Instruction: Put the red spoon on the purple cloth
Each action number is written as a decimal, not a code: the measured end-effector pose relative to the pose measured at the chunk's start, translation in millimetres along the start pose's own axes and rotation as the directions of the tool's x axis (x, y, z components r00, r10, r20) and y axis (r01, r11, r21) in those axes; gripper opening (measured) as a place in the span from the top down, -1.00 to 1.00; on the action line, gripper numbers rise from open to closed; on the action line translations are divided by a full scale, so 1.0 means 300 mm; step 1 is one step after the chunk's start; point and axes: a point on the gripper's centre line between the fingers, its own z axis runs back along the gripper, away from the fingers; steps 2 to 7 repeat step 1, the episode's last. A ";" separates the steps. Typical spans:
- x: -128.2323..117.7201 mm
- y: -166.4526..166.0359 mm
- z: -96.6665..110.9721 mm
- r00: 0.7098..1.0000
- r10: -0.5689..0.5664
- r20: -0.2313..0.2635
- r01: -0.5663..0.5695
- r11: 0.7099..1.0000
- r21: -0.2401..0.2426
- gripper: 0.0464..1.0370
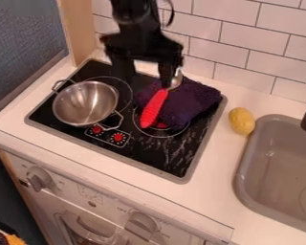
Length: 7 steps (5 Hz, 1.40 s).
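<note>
Markings: no legible text found.
Faint small print is noted on the white front panel (69, 190), near the left knob (38, 179) and the right knob (143, 224); small pale marks are noted around the red dials (118, 137) on the black cooktop (137, 157). All are too small to be read.

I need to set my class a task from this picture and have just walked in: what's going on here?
A robot arm hangs over the stove, its jaws apart near a red-handled spoon. The spoon lies partly over the purple cloth, apparently not gripped, though whether a jaw touches it is unclear. A metal pan sits on the stove too.
</note>
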 end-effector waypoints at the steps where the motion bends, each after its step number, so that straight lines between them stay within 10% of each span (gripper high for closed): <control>1: -0.001 0.001 0.002 1.000 -0.001 0.000 0.001 1.000 0.001 -0.92; 7: -0.001 0.001 0.002 1.000 -0.001 0.000 0.001 1.000 0.001 -0.92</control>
